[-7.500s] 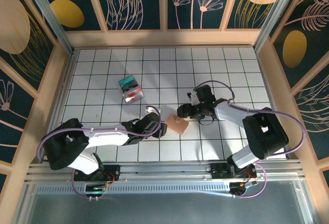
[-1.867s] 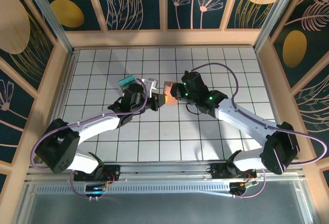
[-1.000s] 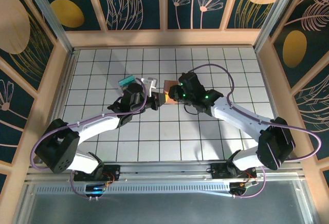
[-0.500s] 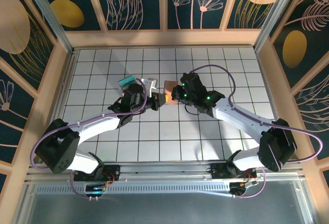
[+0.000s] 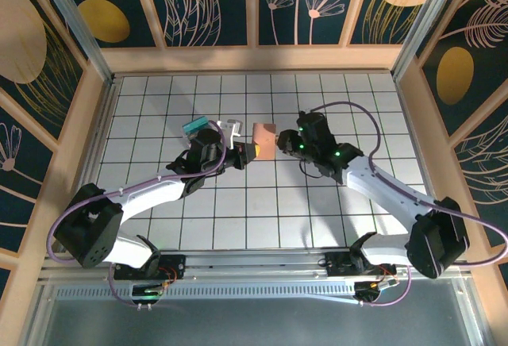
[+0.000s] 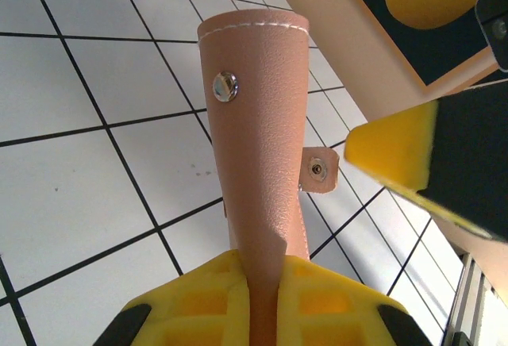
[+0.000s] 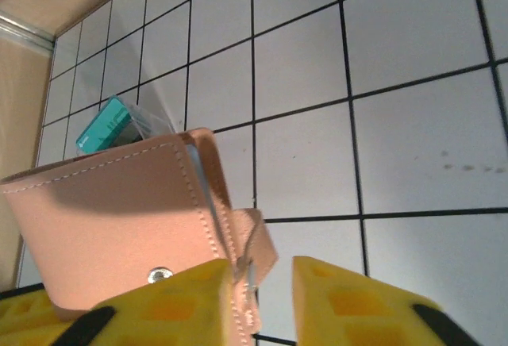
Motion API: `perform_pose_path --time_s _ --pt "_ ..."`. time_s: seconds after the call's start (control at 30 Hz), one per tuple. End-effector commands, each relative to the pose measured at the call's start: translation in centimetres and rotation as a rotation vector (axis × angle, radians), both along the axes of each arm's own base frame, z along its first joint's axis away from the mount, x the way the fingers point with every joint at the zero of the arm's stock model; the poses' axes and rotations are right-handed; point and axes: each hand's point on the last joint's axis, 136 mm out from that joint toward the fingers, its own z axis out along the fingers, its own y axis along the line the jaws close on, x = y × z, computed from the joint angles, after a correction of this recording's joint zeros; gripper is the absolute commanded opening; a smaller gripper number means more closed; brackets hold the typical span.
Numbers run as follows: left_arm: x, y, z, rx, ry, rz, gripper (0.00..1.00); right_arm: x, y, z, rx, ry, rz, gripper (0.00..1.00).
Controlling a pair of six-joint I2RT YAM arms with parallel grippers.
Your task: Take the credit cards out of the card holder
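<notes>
Currently seeing card holder (image 5: 262, 139) up off the tabletop (image 5: 317, 100), folded, clamped at one end by left jaws. Noting right jaws narrowly parted, gripping nothing, with the unsnapped closing tab (image 7: 255, 243) just beside one finger. Probably light, soft, grainy skin: expect flex and sag, little slip, nothing fragile. Best to pinch the tab or the free flap edge and peel open against the left hold.

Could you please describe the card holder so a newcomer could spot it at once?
Start at the white gridded table and look near its centre. The card holder is clamped in the left gripper: salmon-tan leather with a snap tab, unlike the teal-and-clear box.
</notes>
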Motion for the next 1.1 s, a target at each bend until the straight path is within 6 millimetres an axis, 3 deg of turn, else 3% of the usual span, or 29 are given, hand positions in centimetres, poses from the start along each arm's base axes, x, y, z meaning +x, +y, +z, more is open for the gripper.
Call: perform_pose_path --time_s 0.0,0.13,0.27,0.37,0.7,1.07 --pt "-0.4 -0.7 3.2 -0.052 -0.082 -0.047 0.00 0.2 -0.8 2.0 0.052 -0.091 0.056 0.39" --pt "-0.6 -0.5 3.8 -0.043 -0.105 -0.052 0.00 0.1 -1.2 3.8 0.109 -0.183 0.130 0.56" --pt "-0.7 -0.5 4.1 -0.030 -0.118 -0.062 0.00 -0.8 -0.4 6.1 0.154 -0.280 0.238 0.72" --pt "-1.2 -0.8 5.2 -0.044 -0.149 -0.102 0.00 -1.3 0.3 6.8 0.158 -0.323 0.305 0.78" --pt "-3.5 -1.3 9.8 -0.129 -0.267 -0.229 0.00 -3.1 0.0 6.5 0.187 -0.353 0.399 0.75" --pt "-5.8 -1.7 12.9 -0.294 -0.280 -0.351 0.00 -5.1 -0.9 7.4 0.296 -0.417 0.484 0.56"
